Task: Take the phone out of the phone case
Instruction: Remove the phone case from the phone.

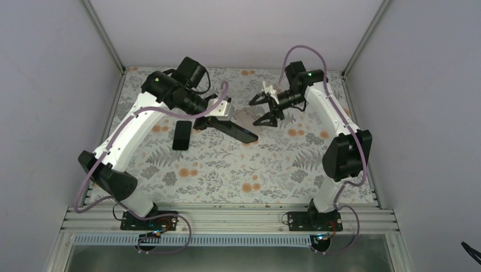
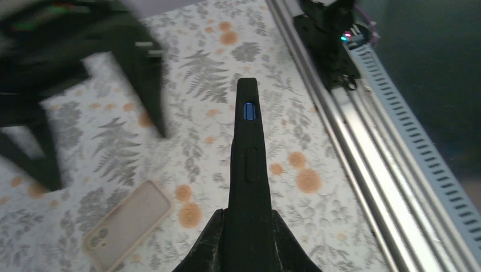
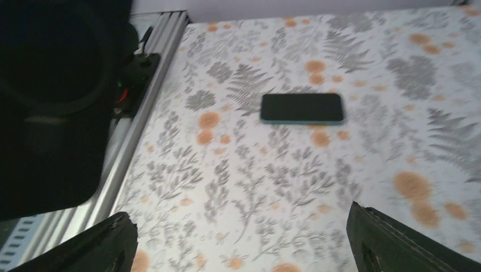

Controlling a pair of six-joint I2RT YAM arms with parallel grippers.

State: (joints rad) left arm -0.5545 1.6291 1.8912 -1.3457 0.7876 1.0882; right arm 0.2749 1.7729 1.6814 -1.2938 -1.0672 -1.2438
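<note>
My left gripper (image 1: 211,120) is shut on a black phone case (image 1: 237,131) and holds it above the table. In the left wrist view the case (image 2: 248,164) stands edge-on between my fingers (image 2: 207,249); a blue patch (image 2: 249,111) shows in a side opening. I cannot tell whether a phone is inside. A dark phone (image 1: 182,135) with a teal edge lies flat on the mat, also in the right wrist view (image 3: 302,107). My right gripper (image 1: 265,107) is open and empty, just right of the held case; its fingers (image 3: 110,243) stand wide apart.
A beige case (image 1: 243,116) with camera cutouts lies on the floral mat (image 1: 227,170), also in the left wrist view (image 2: 127,224). The right gripper's blurred fingers (image 2: 142,68) show there too. Metal rails (image 1: 227,218) run along the near edge. Walls enclose three sides.
</note>
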